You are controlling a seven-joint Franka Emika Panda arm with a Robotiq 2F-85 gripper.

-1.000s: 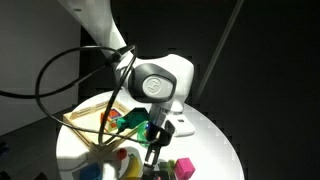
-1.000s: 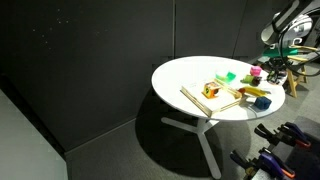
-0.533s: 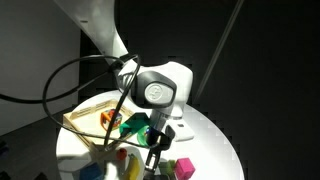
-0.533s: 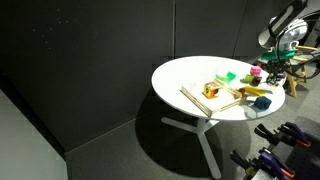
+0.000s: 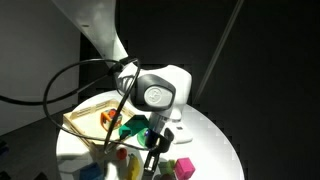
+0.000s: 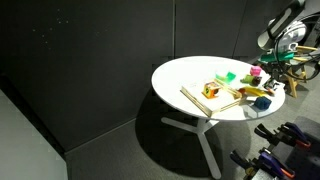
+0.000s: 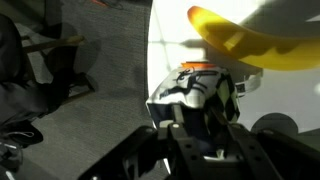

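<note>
One black two-fingered gripper (image 5: 152,157) hangs low over the round white table (image 5: 215,140), fingers pointing down into the near edge of the clutter, with the white wrist housing (image 5: 165,85) and its round grey cap right above. Those fingers are a little apart, though in an exterior view they merge into one dark shape, and in the wrist view they are dim, dark metal along the bottom of the picture. Between their tips in the wrist view sits a small white and black object with an orange top (image 7: 200,88), over the table surface close to the rim. Whether it touches them I cannot make out. Past it lies a yellow curved banana-shaped piece (image 7: 240,45), close by but apart from it. In an exterior view a green block (image 5: 130,127) sits just behind the gripper, and a pink cube (image 5: 183,168) lies off to one side near the table edge. Red and yellow pieces (image 5: 125,160) lie just beside the fingers on the opposite side. A shallow wooden tray (image 5: 85,112) takes the far part of the table, and a thick black cable (image 5: 60,80) loops over it. From the farther camera the whole table (image 6: 185,75) shows on its white legs, the coloured pieces bunched at the side where the arm stands, dark floor and dark walls all round
</note>
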